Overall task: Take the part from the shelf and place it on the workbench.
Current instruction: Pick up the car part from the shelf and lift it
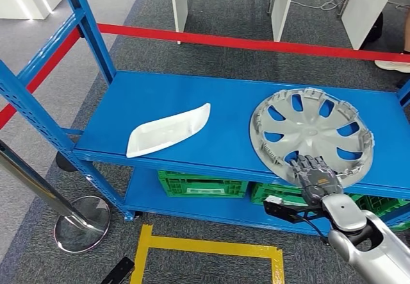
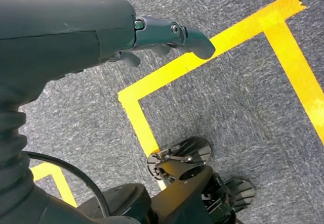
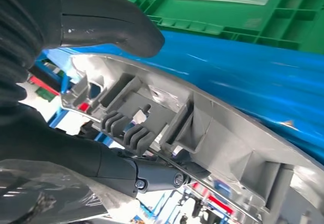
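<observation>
Silver hubcap (image 1: 312, 136) rim gripped by right hand (image 1: 316, 176); wrist view: thumb (image 3: 114, 24) beneath.

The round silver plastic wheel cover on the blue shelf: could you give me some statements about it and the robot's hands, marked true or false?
1. The right hand grips the near rim of the round silver plastic wheel cover. True; the right wrist view shows its thumb and fingers on either side of the rim.
2. The wheel cover sits inside a green plastic crate. False; it is on the top board of the blue metal shelf, with the crates one level below.
3. The left hand holds the white curved plastic part. False; it holds nothing and hangs over grey carpet with yellow tape.
4. The white part lies left of the wheel cover, apart from it. True.
</observation>
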